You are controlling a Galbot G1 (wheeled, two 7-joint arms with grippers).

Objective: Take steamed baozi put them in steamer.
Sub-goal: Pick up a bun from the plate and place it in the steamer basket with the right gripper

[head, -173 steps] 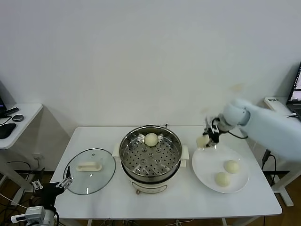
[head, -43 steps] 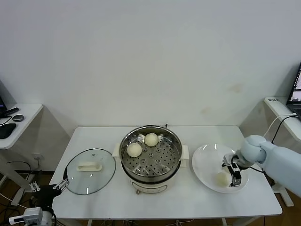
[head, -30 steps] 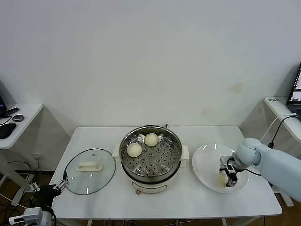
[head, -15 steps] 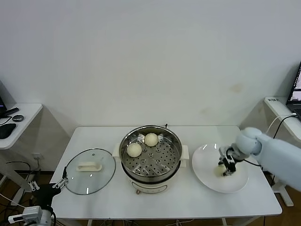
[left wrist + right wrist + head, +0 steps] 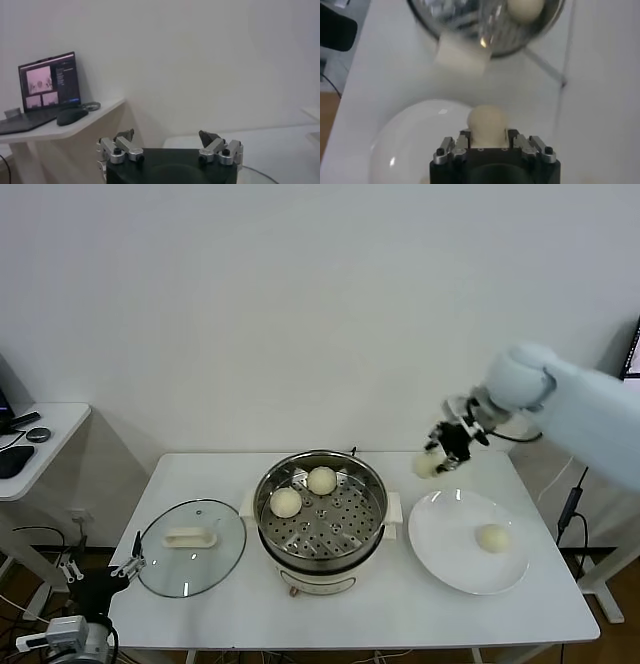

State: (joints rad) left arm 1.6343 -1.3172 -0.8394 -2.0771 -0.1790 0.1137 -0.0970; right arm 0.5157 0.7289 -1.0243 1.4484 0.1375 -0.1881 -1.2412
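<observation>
Above the gap between plate [image 5: 440,554] and steamer [image 5: 320,514], right of centre in the head view, my right end effector [image 5: 440,454] carries one baozi [image 5: 430,463], its fingers closed snugly on the bun's sides. Two more buns [image 5: 321,480] already sit on the perforated tray toward the pot's far-left part, and one bun [image 5: 491,538] remains on the plate at lower right.

To do this carry well, I judge I should keep the bun high enough to pass over the steel rim, travel left until I am above a bare patch of tray near the pot's right side, then lower before letting go, so the soft dough neither rolls nor lands on its neighbours.

From the right wrist camera I see the bun [image 5: 488,125] seated between my fingers, which the head view shows only small. My left end effector [image 5: 170,150] hangs parked low at the tabletop's left corner, fingers spread wide, facing a side desk with a laptop [image 5: 47,87].
</observation>
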